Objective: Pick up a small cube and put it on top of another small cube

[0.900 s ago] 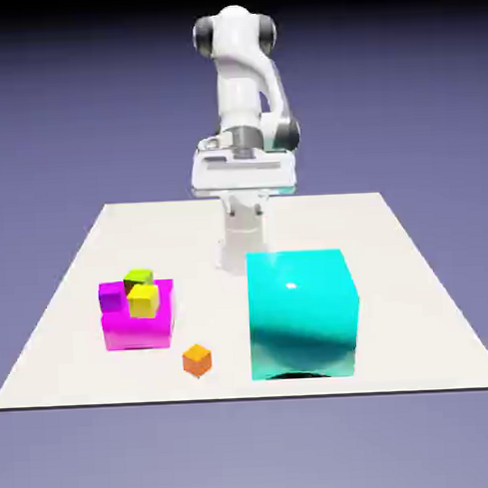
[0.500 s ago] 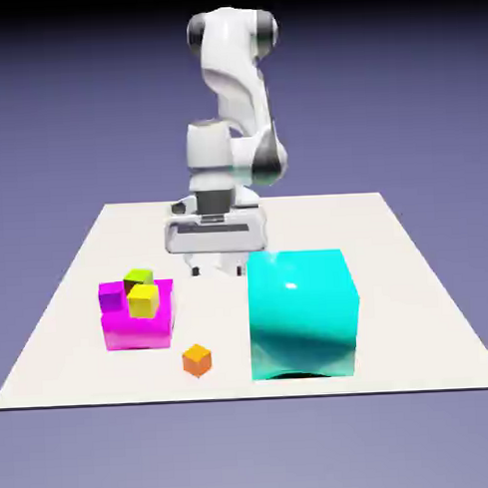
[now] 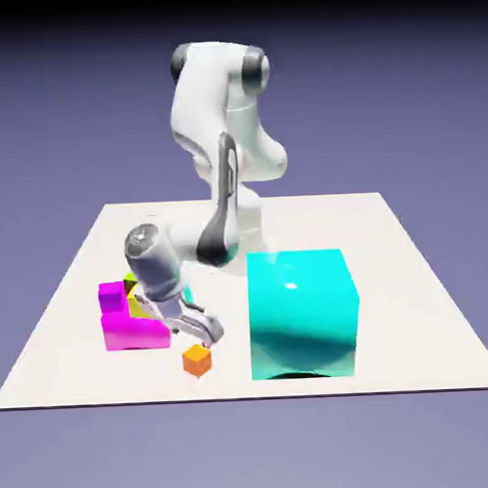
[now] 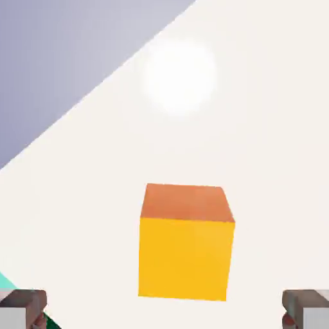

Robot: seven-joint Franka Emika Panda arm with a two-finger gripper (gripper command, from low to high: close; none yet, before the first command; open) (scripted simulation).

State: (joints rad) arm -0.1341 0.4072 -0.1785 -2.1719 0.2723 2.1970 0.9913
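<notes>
A small orange cube (image 3: 197,360) lies on the white table near its front edge; in the hand view the orange cube (image 4: 186,241) sits just ahead of the two grey fingertips (image 4: 23,308), spread wide to either side of it. My gripper (image 3: 204,332) hangs tilted just above and behind that cube, open and holding nothing. Behind the hand stands a magenta block (image 3: 134,326). A small magenta cube (image 3: 111,296) rests on top of it, and yellow and green cubes (image 3: 137,304) show only as slivers behind the wrist.
A large glossy cyan cube (image 3: 303,312) stands right of the gripper, close to the orange cube. The table's front edge (image 3: 245,395) runs just beyond the orange cube. In the hand view the table edge (image 4: 96,90) crosses the upper left.
The arm has swung down and toward the exterior view's left, lowering the hand from above the table's middle to just over the orange cube. The cubes have not moved.
</notes>
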